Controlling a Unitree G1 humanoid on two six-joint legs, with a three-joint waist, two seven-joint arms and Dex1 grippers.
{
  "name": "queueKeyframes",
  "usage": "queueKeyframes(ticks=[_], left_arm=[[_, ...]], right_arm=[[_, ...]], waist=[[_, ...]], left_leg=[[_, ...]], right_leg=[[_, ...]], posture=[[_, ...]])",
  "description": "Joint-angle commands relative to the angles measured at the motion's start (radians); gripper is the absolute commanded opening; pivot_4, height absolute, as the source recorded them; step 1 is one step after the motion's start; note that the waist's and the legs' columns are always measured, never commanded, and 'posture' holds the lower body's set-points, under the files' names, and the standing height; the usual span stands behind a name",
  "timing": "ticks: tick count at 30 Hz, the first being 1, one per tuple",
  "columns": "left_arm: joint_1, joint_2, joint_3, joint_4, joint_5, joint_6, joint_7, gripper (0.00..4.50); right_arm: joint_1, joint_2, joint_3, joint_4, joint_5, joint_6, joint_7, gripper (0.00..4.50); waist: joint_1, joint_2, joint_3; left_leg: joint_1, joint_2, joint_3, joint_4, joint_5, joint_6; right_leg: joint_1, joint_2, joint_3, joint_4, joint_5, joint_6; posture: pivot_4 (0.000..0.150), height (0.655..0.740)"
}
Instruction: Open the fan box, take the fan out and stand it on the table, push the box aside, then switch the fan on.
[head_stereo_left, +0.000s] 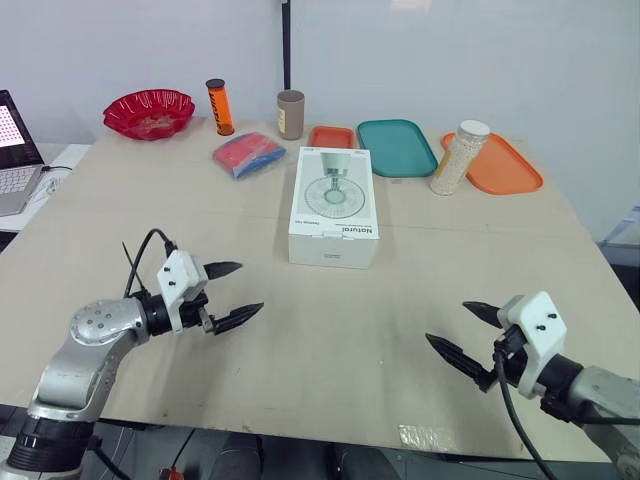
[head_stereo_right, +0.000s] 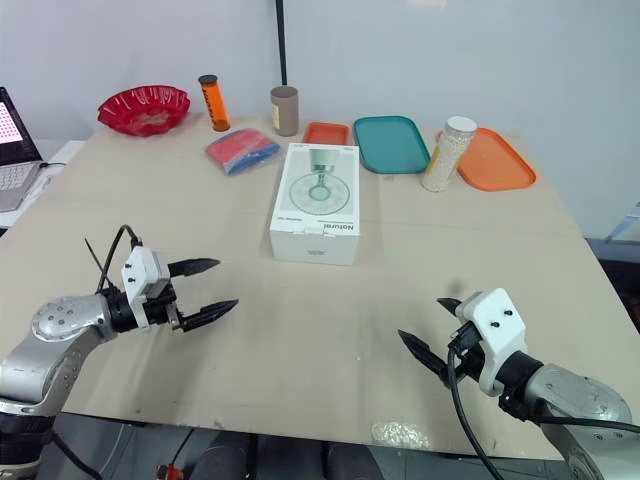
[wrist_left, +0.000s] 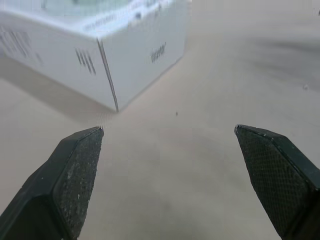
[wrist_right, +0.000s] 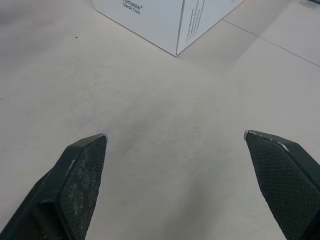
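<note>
Left eye view looks down on a pale table (head_stereo_left: 330, 330) with the box (head_stereo_left: 334, 205) lying flat near its middle. The box is white and closed, its top printed with a picture of a fan, one short side turned toward the robot. Nothing touches it.

The left gripper (head_stereo_left: 250, 287) hovers over the table on the robot's left, nearer the robot than the box and apart from it, fingers spread and holding nothing. The left wrist view shows its fingers (wrist_left: 70, 180) wide apart with bare table between them and a corner of the box (wrist_left: 100, 55) beyond.

The right gripper (head_stereo_left: 447, 322) hangs over the table near the front edge, on the robot's right, well apart from the box, also spread and empty. In the right wrist view its fingers (wrist_right: 80, 180) frame bare table, with a lower corner of the box (wrist_right: 165, 20) farther off.

Along the far side stand a red bowl (head_stereo_left: 149, 112), an orange can (head_stereo_left: 219, 107), a brown cup (head_stereo_left: 290, 114), a small orange tray (head_stereo_left: 331, 137), a teal tray (head_stereo_left: 396, 147) and a large orange tray (head_stereo_left: 505, 165). A jar (head_stereo_left: 458, 157) of pale grains stands between the teal and large orange trays. A blue and red packet (head_stereo_left: 248, 154) lies just beyond the box to its left. A laptop (head_stereo_left: 15, 150) sits at the far left.
</note>
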Motion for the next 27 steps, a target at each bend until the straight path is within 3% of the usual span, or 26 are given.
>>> queueKeyframes(ticks=[1, 4, 8, 9, 14, 16, 18, 19, 20, 23, 25, 27], left_arm=[[-0.057, 0.024, 0.036, -0.114, -0.148, 0.202, 0.045, 4.48], [-0.124, 0.056, 0.063, -0.194, -0.296, 0.416, 0.109, 4.48], [-0.218, 0.078, 0.078, -0.201, -0.396, 0.582, 0.178, 4.48], [-0.236, 0.088, 0.079, -0.198, -0.411, 0.616, 0.186, 4.08], [-0.380, 0.092, 0.083, -0.178, -0.502, 0.767, 0.261, 3.18], [-0.413, 0.077, 0.070, -0.165, -0.486, 0.768, 0.279, 2.73], [-0.455, 0.062, 0.064, -0.145, -0.492, 0.800, 0.309, 2.01], [-0.470, 0.059, 0.064, -0.139, -0.502, 0.817, 0.323, 2.01], [-0.485, 0.058, 0.063, -0.135, -0.510, 0.831, 0.331, 1.59], [-0.579, 0.046, 0.035, -0.092, -0.491, 0.891, 0.381, 1.08], [-0.611, 0.035, 0.014, -0.076, -0.484, 0.904, 0.383, 0.37], [-0.628, 0.028, -0.043, -0.068, -0.427, 0.866, 0.373, 0.17]], right_arm=[[-0.001, 0.008, -0.005, -0.016, 0.003, -0.018, -0.003, 4.50], [-0.003, 0.014, -0.005, -0.013, 0.004, -0.020, -0.005, 4.50], [-0.007, 0.021, 0.006, -0.009, -0.001, -0.023, -0.006, 4.50], [-0.008, 0.022, 0.009, -0.009, 0.000, -0.023, -0.007, 4.50], [-0.019, 0.025, 0.020, -0.004, -0.001, -0.024, -0.008, 4.50], [-0.024, 0.025, 0.023, -0.003, -0.002, -0.023, -0.010, 4.50], [-0.027, 0.024, 0.025, -0.004, -0.004, -0.023, -0.011, 4.50], [-0.028, 0.024, 0.025, -0.004, -0.004, -0.023, -0.011, 4.50], [-0.029, 0.024, 0.024, -0.004, -0.004, -0.022, -0.011, 4.50], [-0.035, 0.023, 0.019, -0.005, -0.005, -0.021, -0.016, 4.50], [-0.047, 0.031, 0.021, 0.002, -0.022, -0.034, -0.033, 4.50], [-0.068, 0.036, 0.020, 0.013, -0.027, -0.036, -0.050, 4.50]], waist=[[0.000, 0.000, 0.000], [-0.001, 0.000, 0.000], [0.000, 0.000, 0.000], [0.000, 0.000, 0.000], [-0.002, 0.000, 0.000], [-0.001, 0.000, 0.000], [0.002, -0.001, 0.001], [0.002, -0.001, 0.000], [0.001, -0.001, 0.000], [0.002, -0.001, 0.001], [0.002, -0.001, 0.001], [0.002, -0.001, 0.001]], left_leg=[[0.000, 0.000, 0.000, 0.000, 0.000, 0.000], [0.000, 0.000, 0.000, 0.000, 0.000, 0.000], [0.000, 0.000, -0.001, 0.000, 0.000, 0.000], [0.000, 0.000, 0.000, 0.000, 0.000, 0.000], [0.001, 0.000, -0.001, 0.000, 0.000, 0.000], [0.000, 0.000, -0.001, 0.000, 0.000, 0.000], [0.000, -0.001, -0.001, 0.001, 0.000, 0.000], [0.000, -0.001, -0.001, 0.001, 0.000, 0.000], [0.000, -0.001, -0.001, 0.001, 0.000, 0.000], [0.000, -0.001, -0.001, 0.001, 0.000, 0.000], [0.000, -0.001, -0.001, 0.001, 0.000, 0.000], [0.000, -0.001, -0.001, 0.001, 0.000, 0.000]], right_leg=[[0.000, 0.000, 0.000, 0.000, 0.000, 0.000], [0.000, 0.000, 0.000, 0.000, 0.000, 0.000], [0.000, 0.000, -0.001, 0.000, -0.001, 0.001], [0.001, 0.000, 0.000, 0.000, -0.001, 0.001], [0.000, 0.000, 0.000, 0.000, -0.001, 0.001], [0.000, 0.000, -0.001, 0.000, -0.001, 0.001], [0.001, 0.000, -0.001, 0.000, -0.001, 0.001], [0.001, 0.000, -0.001, 0.000, -0.001, 0.001], [0.001, 0.000, -0.001, 0.000, -0.001, 0.001], [0.001, 0.000, -0.001, 0.000, -0.001, 0.001], [0.001, 0.000, -0.001, 0.000, -0.001, 0.001], [0.001, 0.000, -0.001, 0.000, -0.001, 0.001]], posture=[[0.150, 0.7400], [0.150, 0.7400], [0.150, 0.7400], [0.150, 0.7400], [0.150, 0.7400], [0.150, 0.7400], [0.150, 0.7400], [0.150, 0.7400], [0.150, 0.7400], [0.150, 0.7400], [0.150, 0.7400], [0.150, 0.7400]])
